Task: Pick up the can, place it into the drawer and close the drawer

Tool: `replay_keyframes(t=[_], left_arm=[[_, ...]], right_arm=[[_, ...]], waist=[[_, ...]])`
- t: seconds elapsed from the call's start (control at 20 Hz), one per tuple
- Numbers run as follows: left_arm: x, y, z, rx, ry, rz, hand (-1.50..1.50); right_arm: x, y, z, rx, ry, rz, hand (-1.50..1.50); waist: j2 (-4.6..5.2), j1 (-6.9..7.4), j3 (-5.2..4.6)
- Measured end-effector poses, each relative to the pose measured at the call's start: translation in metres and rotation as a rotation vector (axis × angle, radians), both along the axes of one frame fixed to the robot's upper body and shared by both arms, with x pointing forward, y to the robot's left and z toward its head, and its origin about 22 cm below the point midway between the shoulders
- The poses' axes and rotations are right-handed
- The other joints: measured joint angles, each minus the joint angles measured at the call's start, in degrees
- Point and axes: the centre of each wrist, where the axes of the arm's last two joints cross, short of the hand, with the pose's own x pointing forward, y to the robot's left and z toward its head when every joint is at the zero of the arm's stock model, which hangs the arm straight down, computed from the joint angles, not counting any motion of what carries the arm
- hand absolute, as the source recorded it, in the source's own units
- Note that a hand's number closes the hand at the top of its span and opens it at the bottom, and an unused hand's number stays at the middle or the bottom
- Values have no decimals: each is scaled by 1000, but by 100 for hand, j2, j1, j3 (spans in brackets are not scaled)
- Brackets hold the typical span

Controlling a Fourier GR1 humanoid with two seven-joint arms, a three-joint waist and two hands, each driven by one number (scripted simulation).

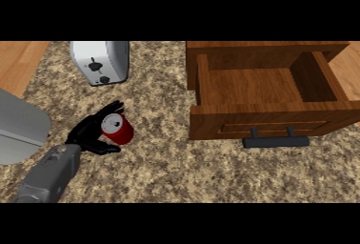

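Note:
A red can [121, 130] with a silver top stands on the speckled counter, left of centre. My left hand [87, 134] comes in from the lower left and is open beside the can's left side, fingers spread and not yet closed around it. A wooden drawer [274, 118] stands pulled open at the right, its inside bare, with a dark handle [275, 142] on its front. The can is well to the left of the drawer. My right hand does not show.
A silver toaster [102, 61] stands at the back left, beyond the can. A grey rounded object [17, 126] lies at the left edge beside my forearm. Bare counter stretches between the can and the drawer front.

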Motion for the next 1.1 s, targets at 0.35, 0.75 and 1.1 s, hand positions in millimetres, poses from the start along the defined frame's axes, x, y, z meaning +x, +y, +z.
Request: replay_keyframes(t=[0.35,0.75,1.1], left_arm=[[6,-6,4,-55,44,-76,150],[28,-31,20,-135,-7,-142,150],[14,-43,3,-213,-121,290,150]], right_arm=[[-5,2,-1,12,13,4,-150],[-7,3,1,15,14,-15,-150],[-16,5,2,18,25,-47,-150]], waist=[[-18,31,6],[-43,96,9],[-110,265,23]])
